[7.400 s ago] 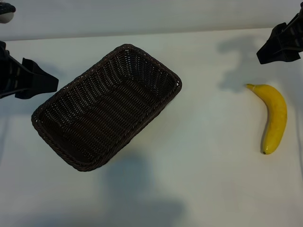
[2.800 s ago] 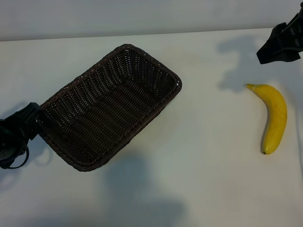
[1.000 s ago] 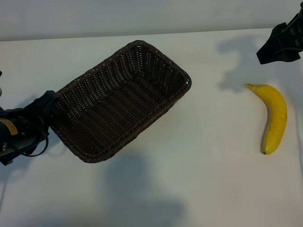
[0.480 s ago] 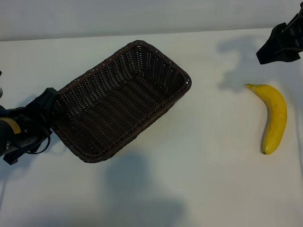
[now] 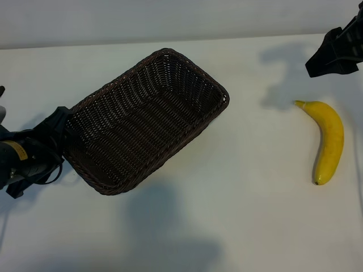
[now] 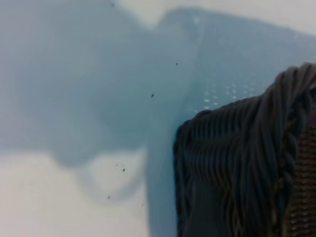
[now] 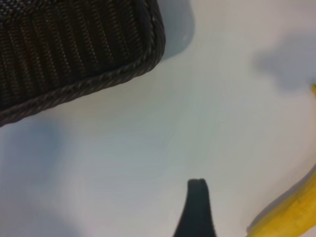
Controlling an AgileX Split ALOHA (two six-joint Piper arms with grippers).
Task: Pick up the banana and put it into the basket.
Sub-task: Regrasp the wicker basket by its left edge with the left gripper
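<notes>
Since the earliest picture, the basket (image 5: 146, 120) has slid toward the middle of the table and turned a little, and my left arm has come down low beside it. Now, at the far left, my left gripper (image 5: 57, 131) sits right at the short end of the basket, at the corner nearest the table's left edge. Its jaws stand wide, and I cannot tell if they pinch the rim or only touch it. From my left wrist I see the dark woven wall of the basket (image 6: 247, 168) very close, with a blue shadow on the white table (image 6: 59, 197) next to it. The basket is dark brown, lies at a slant, and has nothing in it. To its right is a wide bare stretch of white table (image 5: 255, 198). Farther right lies the banana (image 5: 329, 139), flat on the table and well apart from the basket, its stem end pointing to the far side of the table. My right gripper (image 5: 334, 54) hangs in the air near that stem end, up at the far right corner. Its jaws are wide too and hold nothing. From my right wrist I see one dark fingertip (image 7: 196, 207), a corner of the basket (image 7: 74, 44), and a bit of the yellow banana (image 7: 291, 212).
</notes>
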